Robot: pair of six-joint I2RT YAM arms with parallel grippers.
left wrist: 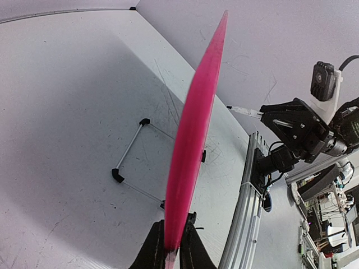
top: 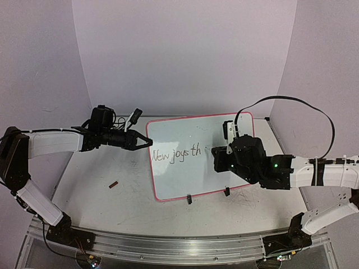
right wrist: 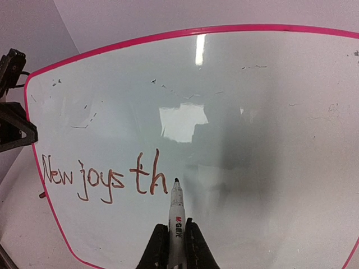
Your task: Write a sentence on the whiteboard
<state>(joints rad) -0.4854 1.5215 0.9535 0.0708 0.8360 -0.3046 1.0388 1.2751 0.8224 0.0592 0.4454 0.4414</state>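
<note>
The whiteboard (top: 193,134), white with a pink rim, lies tilted on the table. The sentence (top: 176,154) reads "New joys th"; it also shows in the right wrist view (right wrist: 104,178). My left gripper (top: 147,142) is shut on the board's left edge, seen edge-on as a pink rim (left wrist: 193,129) between its fingers (left wrist: 151,252). My right gripper (right wrist: 176,246) is shut on a white marker (right wrist: 177,216), whose tip sits just right of the "h", at or very near the board (right wrist: 252,123). In the top view the right gripper (top: 217,159) is over the board's right part.
A small dark red cap (top: 114,184) lies on the table left of the board. Black clips (top: 189,198) sit on the board's near edge. A wire stand (left wrist: 132,162) shows under the board. The metal rail (top: 168,244) runs along the table's near edge.
</note>
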